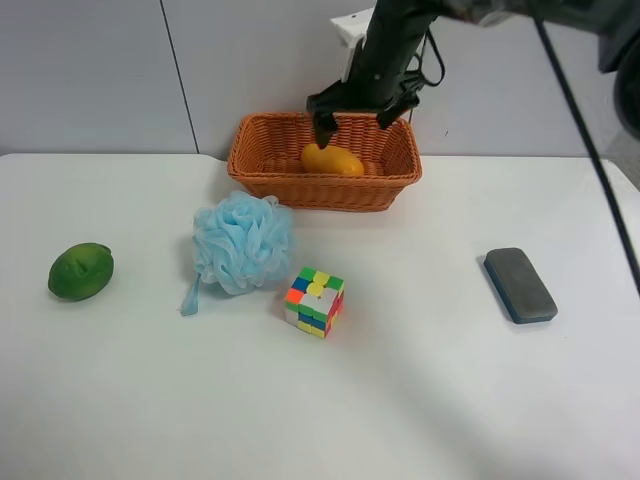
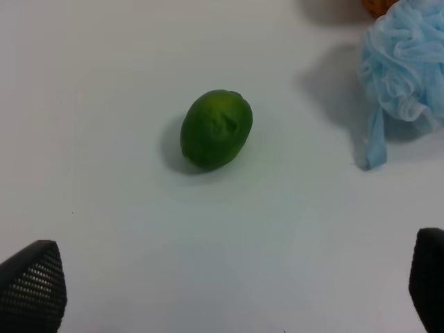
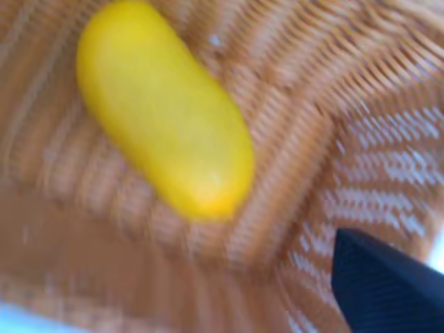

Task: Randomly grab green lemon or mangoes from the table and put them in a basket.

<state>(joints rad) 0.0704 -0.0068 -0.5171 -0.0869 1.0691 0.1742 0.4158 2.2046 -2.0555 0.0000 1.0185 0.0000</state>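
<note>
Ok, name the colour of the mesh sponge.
The mesh sponge is light blue; exterior high view shows it best.

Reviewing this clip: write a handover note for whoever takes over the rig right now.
Right pincer: open, empty, over the basket.
Left pincer: open, above the table, looking down on the green lemon without touching it.
Mango: lying inside the basket. That part is done.
Green lemon: on the table, apart from the blue bath puff.
Left to do: grab the green lemon and put it in the basket.
</note>
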